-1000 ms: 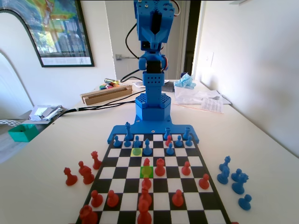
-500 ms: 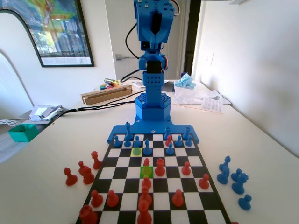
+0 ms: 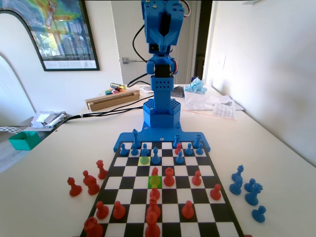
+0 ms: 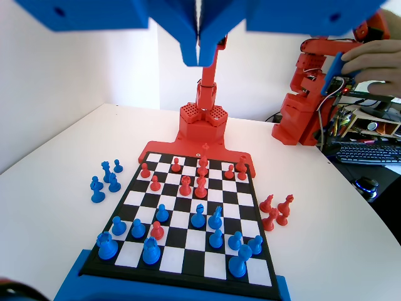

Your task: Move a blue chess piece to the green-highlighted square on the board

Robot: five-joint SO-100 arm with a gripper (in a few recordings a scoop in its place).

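The board [image 3: 216, 197] [image 4: 128, 199] lies in front of the blue arm's base. The green-highlighted square [image 3: 155, 182] is near the board's middle, and a red pawn [image 3: 155, 171] [image 4: 200, 187] appears to stand on it. A yellow square [image 3: 144, 160] lies two rows nearer the arm, one column to the left in the fixed view. The blue chess piece [image 3: 144, 150] [image 4: 215, 219] stands at it among other blue pieces. My gripper [image 3: 166, 43] [image 4: 199, 59] is raised high above the arm's end of the board, its jaws pressed together on nothing.
Captured blue pieces [image 3: 247, 190] [image 4: 105, 182] stand off the board on the fixed view's right, captured red ones [image 3: 86, 180] [image 4: 276, 210] on its left. Red pieces crowd the half of the board away from the arm. A cardboard box [image 3: 111, 98] and papers lie behind the arm.
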